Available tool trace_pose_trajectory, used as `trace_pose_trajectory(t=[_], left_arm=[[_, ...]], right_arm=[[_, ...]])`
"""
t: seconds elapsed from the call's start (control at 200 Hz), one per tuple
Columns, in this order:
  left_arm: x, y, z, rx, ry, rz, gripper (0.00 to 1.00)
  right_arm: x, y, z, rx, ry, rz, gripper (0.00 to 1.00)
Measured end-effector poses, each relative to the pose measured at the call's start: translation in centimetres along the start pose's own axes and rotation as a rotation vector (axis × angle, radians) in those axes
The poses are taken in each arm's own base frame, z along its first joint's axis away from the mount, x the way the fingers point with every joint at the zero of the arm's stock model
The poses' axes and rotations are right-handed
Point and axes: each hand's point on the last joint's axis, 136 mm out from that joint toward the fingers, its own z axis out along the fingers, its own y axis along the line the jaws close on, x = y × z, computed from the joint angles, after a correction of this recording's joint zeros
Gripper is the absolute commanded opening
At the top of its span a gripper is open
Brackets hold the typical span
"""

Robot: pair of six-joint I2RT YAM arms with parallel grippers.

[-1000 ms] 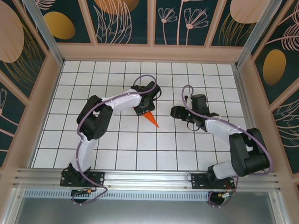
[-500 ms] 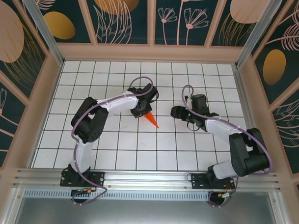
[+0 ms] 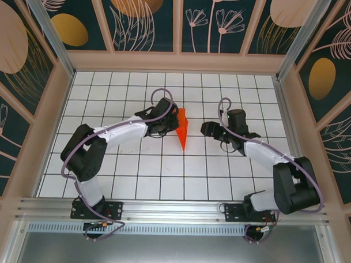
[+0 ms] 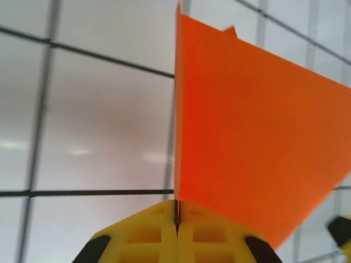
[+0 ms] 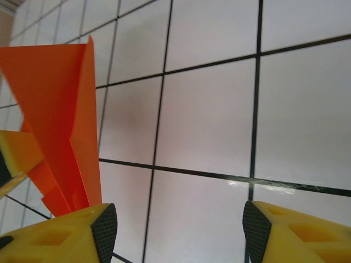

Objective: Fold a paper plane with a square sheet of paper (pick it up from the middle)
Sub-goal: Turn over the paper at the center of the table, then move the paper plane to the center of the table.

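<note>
From the left side of the bench (image 3: 134,164), the left arm stretches toward the middle of the white grid. Its fingers (image 4: 164,227) are pressed fully together on a folded edge of the paper plane (image 3: 181,127). The left wrist view shows the orange sheet standing on edge straight out of the seam between them.

The plane sits near the bench's centre, between the two arms, its slim point toward the near edge and its wide end toward the far wall. Whether its lower edge touches the tiles cannot be told.

It looks very light and thin. It is probably stiff only along the layered centre fold and floppy at the wings, so it is likely to crumple under a hard pinch and to slide on the glossy tiles. The best hold is probably on the layered fold, about halfway along.

Just right of the plane, the right fingers (image 3: 213,134) stand well apart, holding nothing and facing the paper.
</note>
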Motion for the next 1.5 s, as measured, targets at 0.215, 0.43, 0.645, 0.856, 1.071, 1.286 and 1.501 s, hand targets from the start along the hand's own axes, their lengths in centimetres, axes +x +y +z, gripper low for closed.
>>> trace_pose_trajectory(t=[0.215,0.43,0.645,0.856,1.071,1.286,1.501], left_arm=[[1.1,-2.6,1.3,0.199,0.031,0.054,0.0],[4.0,-1.4,3.8,0.247,0.123,0.062,0.0],[5.8,0.3,4.9,0.23,0.174,0.057,0.0],[6.2,0.9,5.0,0.218,0.183,0.055,0.0],[6.3,1.1,5.1,0.214,0.185,0.054,0.0],[6.9,2.0,5.4,0.181,0.207,0.047,0.0],[7.1,2.7,5.7,0.158,0.221,0.039,0.0]], right_arm=[[-0.1,1.5,-0.4,-0.08,-0.007,0.042,0.49],[2.2,3.0,0.5,-0.111,0.051,0.041,0.36],[4.8,3.7,2.8,-0.09,0.132,0.022,0.34],[5.4,3.1,4.1,-0.049,0.157,0.033,0.36],[5.6,2.5,5.0,-0.02,0.175,0.039,0.37],[5.9,1.6,5.5,0.025,0.189,0.028,0.44],[6.3,1.4,5.6,0.037,0.203,0.016,0.52]])
